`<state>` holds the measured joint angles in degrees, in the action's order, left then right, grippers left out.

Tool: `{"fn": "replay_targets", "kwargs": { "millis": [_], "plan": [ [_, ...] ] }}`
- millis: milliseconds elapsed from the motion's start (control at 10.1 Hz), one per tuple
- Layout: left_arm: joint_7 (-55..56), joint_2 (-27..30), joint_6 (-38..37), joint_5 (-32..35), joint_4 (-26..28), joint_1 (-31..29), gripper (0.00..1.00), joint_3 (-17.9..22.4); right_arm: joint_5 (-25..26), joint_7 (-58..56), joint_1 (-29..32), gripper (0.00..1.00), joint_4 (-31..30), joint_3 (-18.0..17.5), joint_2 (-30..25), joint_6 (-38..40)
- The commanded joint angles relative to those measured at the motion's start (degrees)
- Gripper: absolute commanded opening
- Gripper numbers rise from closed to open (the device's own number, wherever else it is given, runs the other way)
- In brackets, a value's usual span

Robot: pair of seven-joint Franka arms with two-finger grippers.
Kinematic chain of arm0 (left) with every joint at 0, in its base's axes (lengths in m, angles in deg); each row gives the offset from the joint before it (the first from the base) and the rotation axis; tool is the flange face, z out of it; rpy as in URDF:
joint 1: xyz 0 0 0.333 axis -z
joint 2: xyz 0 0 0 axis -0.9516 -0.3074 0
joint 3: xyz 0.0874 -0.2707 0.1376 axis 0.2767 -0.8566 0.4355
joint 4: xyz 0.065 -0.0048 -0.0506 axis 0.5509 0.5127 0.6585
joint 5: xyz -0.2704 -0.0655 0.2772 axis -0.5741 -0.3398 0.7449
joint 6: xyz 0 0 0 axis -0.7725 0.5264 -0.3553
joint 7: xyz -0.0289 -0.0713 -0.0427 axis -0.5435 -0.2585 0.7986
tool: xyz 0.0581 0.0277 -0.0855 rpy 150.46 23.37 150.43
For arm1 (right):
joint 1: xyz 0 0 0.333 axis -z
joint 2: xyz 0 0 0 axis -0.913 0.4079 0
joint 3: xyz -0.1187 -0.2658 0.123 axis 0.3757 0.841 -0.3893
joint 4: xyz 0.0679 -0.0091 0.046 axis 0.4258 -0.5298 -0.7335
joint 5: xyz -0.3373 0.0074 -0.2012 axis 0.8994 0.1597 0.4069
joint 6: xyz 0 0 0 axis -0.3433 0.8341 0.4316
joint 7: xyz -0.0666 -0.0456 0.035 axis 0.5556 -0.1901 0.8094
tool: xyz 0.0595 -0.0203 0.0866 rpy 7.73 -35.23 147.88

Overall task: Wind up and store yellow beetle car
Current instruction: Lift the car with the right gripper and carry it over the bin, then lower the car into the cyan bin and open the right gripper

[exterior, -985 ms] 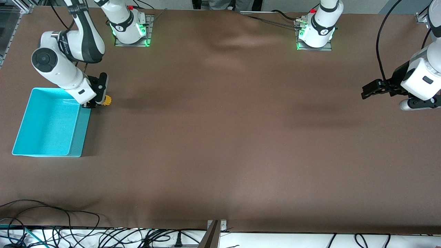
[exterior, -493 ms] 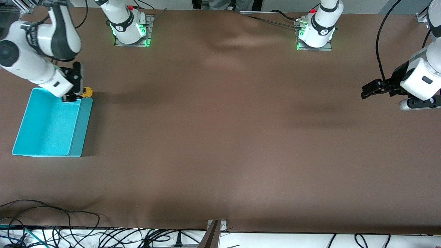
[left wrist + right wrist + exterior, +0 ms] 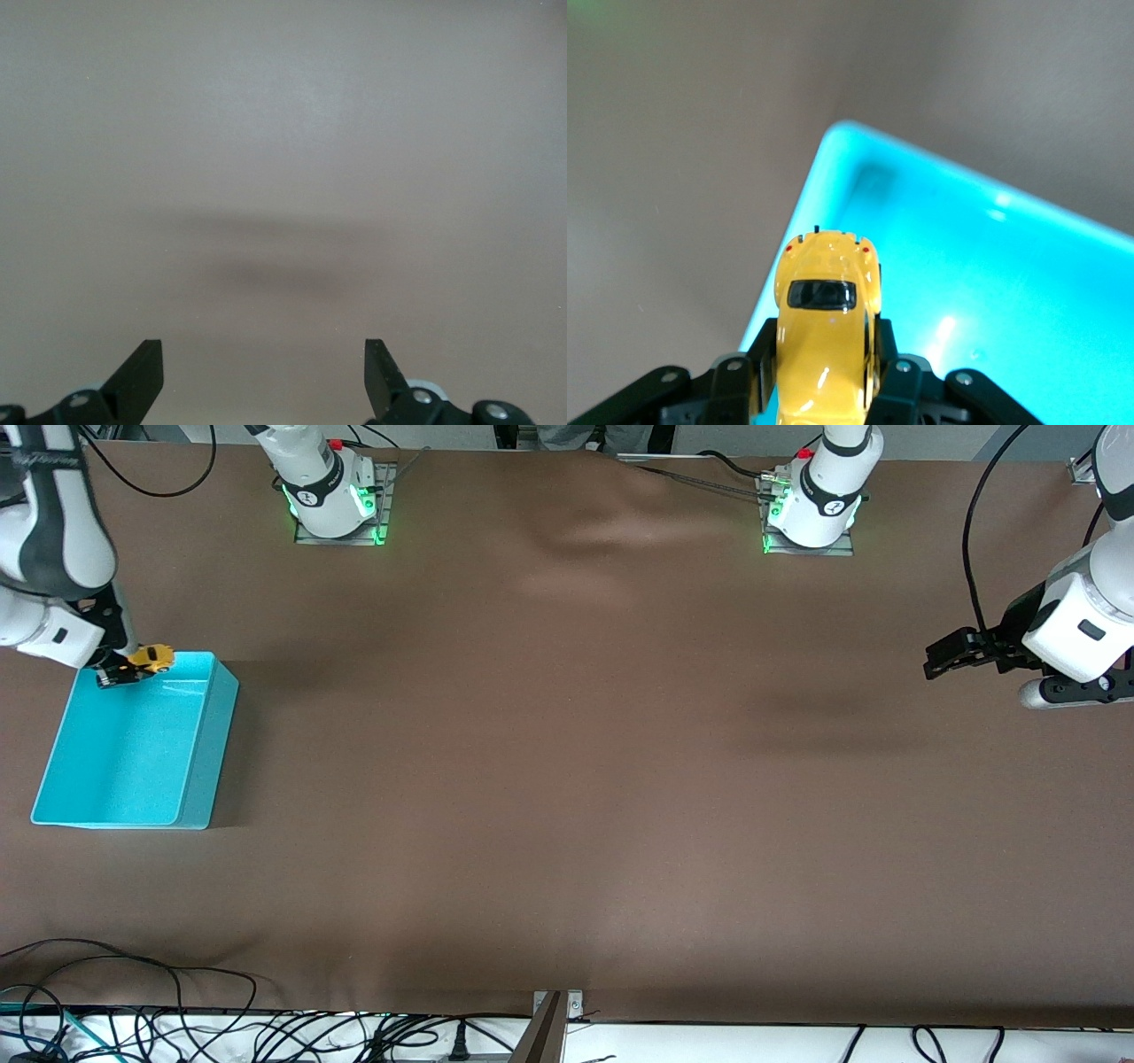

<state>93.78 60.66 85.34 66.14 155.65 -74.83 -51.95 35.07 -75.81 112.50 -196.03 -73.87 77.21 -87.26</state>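
Right gripper (image 3: 120, 673), gripping yellow beetle car (image 3: 149, 659), now hovering over turquoise bin (image 3: 199, 779) corner; left gripper (image 3: 941, 664) waiting, fingers wide.

A brown table (image 3: 567, 779) fills the frame, with a turquoise bin (image 3: 199, 753) resting at center left and two arm bases (image 3: 332, 500) mounted along the top edge.

Even, bright overhead light; soft blurred shadows on the brown table (image 3: 567, 779); glare spots inside the turquoise bin (image 3: 992, 292).
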Motion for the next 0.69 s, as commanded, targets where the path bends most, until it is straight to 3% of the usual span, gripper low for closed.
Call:
{"fn": "replay_targets", "kwargs": {
  "millis": [0, 591],
  "plan": [
    [-1.19, 0.10, 0.04, -0.83, -0.36, -0.26, 1.00, -0.07, 4.01, -5.75, 3.43, 0.00, 9.17, -2.29, 10.15, 1.12],
    [-1.19, 0.10, 0.04, -0.83, -1.15, -0.26, 1.00, -0.07, 8.32, -7.43, 5.54, 0.00, 9.98, -2.38, 17.20, -5.63]
  ]
}}
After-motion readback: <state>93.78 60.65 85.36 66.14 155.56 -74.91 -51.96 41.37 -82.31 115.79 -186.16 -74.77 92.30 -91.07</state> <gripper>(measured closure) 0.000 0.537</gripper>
